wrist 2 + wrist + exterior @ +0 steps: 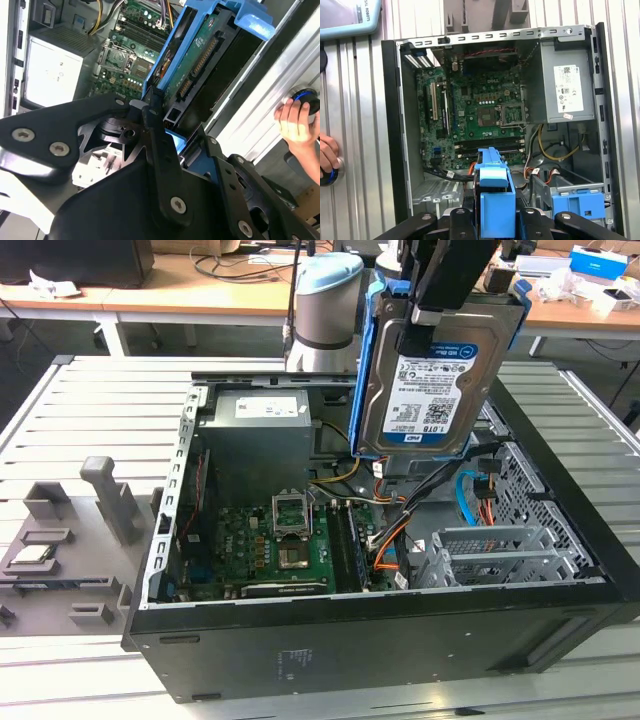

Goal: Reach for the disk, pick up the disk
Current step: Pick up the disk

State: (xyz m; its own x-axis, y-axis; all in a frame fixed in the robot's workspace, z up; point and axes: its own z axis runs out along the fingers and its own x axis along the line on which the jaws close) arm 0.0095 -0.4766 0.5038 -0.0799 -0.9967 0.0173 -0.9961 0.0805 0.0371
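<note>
The disk (pixel 425 380), a silver-grey hard drive with a white-and-blue label in a blue plastic bracket, hangs upright in the air above the open computer case (pixel 400 620). My gripper (pixel 425 325) is shut on its upper edge and comes down from above. In the second wrist view the disk's circuit-board side (pixel 200 65) runs away from the black fingers (pixel 156 135) that clamp it. The first wrist view has the blue bracket (pixel 495 200) pinched between the two fingers, with the case's motherboard (pixel 480 110) far below.
Inside the case sit a grey power supply (pixel 255 440), a metal drive cage (pixel 500 550) and orange cables. A blue latch (pixel 580 205) stays in the bay. A grey fixture with a CPU chip (pixel 30 555) lies at the exterior view's left. A person's hand (pixel 295 125) rests on a round black knob.
</note>
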